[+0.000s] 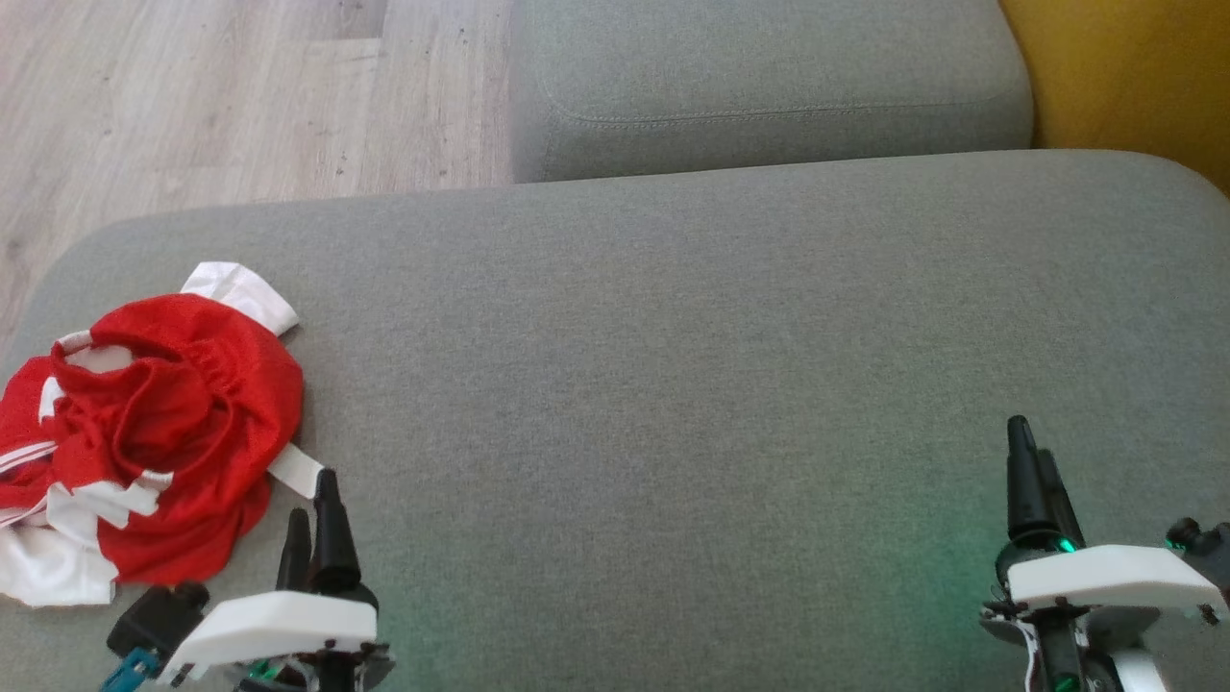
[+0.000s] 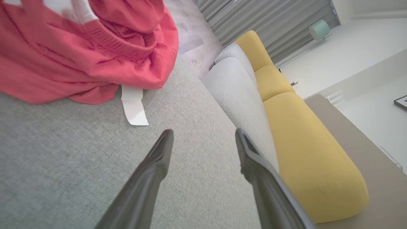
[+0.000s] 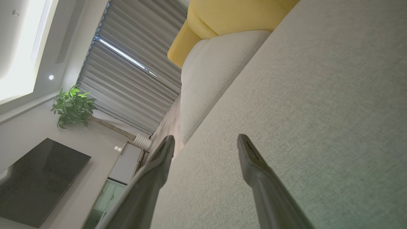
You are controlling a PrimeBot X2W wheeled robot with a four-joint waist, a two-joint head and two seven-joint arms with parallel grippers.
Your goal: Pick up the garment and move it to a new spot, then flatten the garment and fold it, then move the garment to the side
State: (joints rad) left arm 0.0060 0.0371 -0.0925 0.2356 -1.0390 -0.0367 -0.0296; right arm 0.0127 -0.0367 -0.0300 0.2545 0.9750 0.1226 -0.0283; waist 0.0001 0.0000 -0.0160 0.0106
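Observation:
A crumpled red and white garment (image 1: 154, 432) lies bunched at the left end of the grey sofa cushion (image 1: 673, 384). My left gripper (image 1: 315, 500) stands open just to the right of it, a little short of a white strap end (image 1: 296, 469). In the left wrist view the garment (image 2: 79, 47) fills the upper left, the white strap (image 2: 135, 106) lies ahead of the gripper (image 2: 203, 135), and nothing is between the fingers. My right gripper (image 1: 1033, 452) hovers open over bare cushion at the lower right; the right wrist view shows this gripper (image 3: 205, 140) with its fingers apart and empty.
A second grey cushion (image 1: 769, 86) lies beyond the main one, with a yellow one (image 1: 1134, 77) at the far right. Wooden floor (image 1: 240, 96) shows at the upper left past the cushion's rounded edge. The broad middle and right of the cushion are bare fabric.

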